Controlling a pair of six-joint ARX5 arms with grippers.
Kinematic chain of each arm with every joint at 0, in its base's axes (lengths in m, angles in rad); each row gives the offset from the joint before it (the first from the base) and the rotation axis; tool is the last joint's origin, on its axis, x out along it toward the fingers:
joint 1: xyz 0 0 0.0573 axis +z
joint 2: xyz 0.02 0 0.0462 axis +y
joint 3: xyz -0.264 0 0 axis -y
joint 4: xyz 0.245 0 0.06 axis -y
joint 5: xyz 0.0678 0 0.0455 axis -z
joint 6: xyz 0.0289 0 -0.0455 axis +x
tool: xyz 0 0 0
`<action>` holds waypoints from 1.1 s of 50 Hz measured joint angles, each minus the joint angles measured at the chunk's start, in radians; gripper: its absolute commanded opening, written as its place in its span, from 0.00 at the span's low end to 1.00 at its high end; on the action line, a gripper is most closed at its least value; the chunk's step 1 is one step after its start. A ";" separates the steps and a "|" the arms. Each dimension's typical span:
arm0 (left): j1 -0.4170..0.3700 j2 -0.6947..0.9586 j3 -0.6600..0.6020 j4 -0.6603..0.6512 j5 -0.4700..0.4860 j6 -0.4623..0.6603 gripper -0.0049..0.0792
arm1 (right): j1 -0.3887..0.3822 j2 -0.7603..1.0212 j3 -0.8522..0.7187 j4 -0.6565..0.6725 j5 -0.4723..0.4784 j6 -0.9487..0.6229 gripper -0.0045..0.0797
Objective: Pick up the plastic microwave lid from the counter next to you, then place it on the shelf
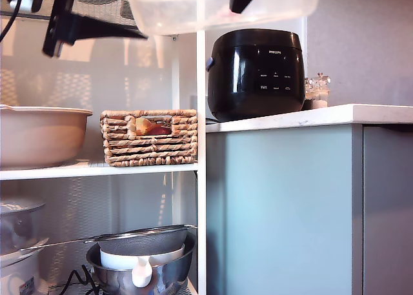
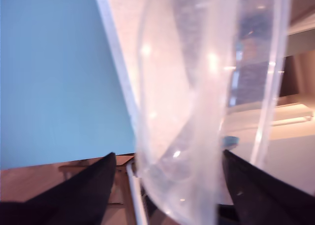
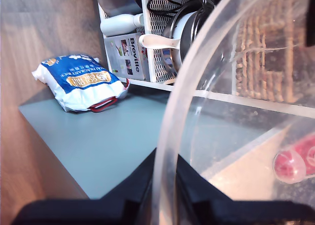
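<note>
The plastic microwave lid hangs in the air at the top of the exterior view, above the black cooker and the rack's white post, clear of the counter. Two black arm parts meet it there, one from the exterior view's left and one from above. In the first wrist view my first gripper has a finger on each side of the lid's wall. My second gripper pinches the lid's rolled rim; a red spot shows through the plastic. The shelf lies below, in the exterior view's left half.
A black cooker and glass shakers stand on the counter. The shelf carries a beige bowl and a wicker basket. Lower down sits a steel bowl with a strainer. A blue-and-white bag lies on the wooden floor.
</note>
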 measured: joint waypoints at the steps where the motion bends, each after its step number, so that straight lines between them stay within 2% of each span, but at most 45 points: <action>1: 0.000 0.000 0.000 -0.009 -0.002 0.003 0.71 | 0.003 0.000 0.000 0.000 0.007 0.000 0.04; 4: 0.000 0.000 0.000 -0.030 -0.010 0.021 0.61 | 0.009 0.000 0.000 0.000 0.026 0.000 0.04; 11: -0.001 0.000 0.002 -0.040 -0.045 0.035 0.30 | 0.013 0.000 0.000 -0.003 0.041 -0.002 0.04; 14: -0.005 0.000 0.006 -0.039 -0.063 0.036 0.23 | 0.021 0.000 0.000 -0.003 0.048 -0.001 0.04; 21: -0.006 0.000 0.011 -0.025 -0.095 0.041 0.15 | 0.045 0.002 0.000 0.000 0.056 0.000 0.04; 25: -0.006 0.000 0.011 -0.018 -0.110 0.052 0.03 | 0.061 0.004 0.000 0.004 0.058 0.000 0.04; 30: -0.006 0.000 0.011 -0.021 -0.121 0.087 0.03 | 0.078 0.005 0.000 0.024 0.063 -0.004 0.05; 37: -0.007 0.006 0.011 -0.034 -0.137 0.138 0.03 | 0.089 0.005 0.000 0.032 0.071 -0.009 0.11; 55: -0.011 0.009 0.011 -0.037 -0.208 0.189 0.03 | 0.098 0.005 0.000 0.049 0.083 0.052 0.34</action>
